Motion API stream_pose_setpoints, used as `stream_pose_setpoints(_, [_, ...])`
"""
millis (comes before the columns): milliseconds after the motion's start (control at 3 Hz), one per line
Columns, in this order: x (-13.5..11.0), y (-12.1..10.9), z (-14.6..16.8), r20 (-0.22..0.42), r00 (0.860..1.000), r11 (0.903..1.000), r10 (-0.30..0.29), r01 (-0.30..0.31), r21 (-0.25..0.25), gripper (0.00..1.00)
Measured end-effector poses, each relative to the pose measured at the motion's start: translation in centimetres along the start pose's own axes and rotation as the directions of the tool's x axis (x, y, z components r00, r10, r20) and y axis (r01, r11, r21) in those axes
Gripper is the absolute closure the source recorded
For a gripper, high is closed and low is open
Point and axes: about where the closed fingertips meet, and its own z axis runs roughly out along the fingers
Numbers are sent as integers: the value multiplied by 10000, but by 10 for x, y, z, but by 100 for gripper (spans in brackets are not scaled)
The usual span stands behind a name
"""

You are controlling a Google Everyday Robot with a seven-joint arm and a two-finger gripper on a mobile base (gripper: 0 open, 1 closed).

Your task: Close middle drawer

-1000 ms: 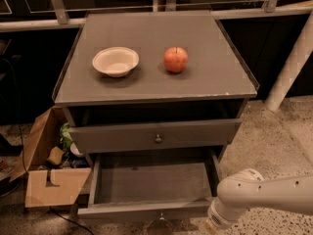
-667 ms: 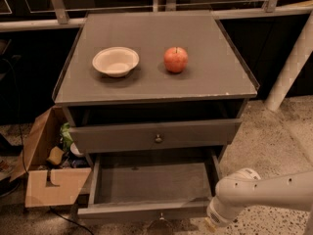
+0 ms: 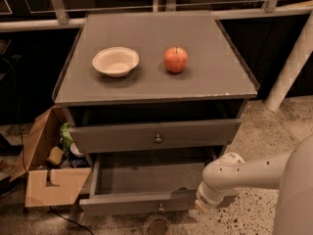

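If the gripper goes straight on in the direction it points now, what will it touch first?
Probably the floor. The gripper is at the right end of the drawer's pulled-out front and seems aimed almost straight down at the floor. Depth is unclear, so it may already touch that panel.

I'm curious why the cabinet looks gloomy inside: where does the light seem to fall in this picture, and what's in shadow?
Camera view: dim, warm light from above brightens the grey wooden cabinet's top; the round white bowl and red apple cast soft shadows; the shallow grey middle drawer, pulled out, is dim inside; the pale end effector at its front right corner catches light.
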Motion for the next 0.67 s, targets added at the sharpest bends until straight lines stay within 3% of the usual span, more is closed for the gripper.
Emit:
stream_pose_setpoints(333, [0, 0, 0, 0, 10000, 10000, 0, 0, 0, 100])
stream_pose_setpoints(667, [-16, -6, -1, 184, 9998, 10000, -7, 6, 50, 100])
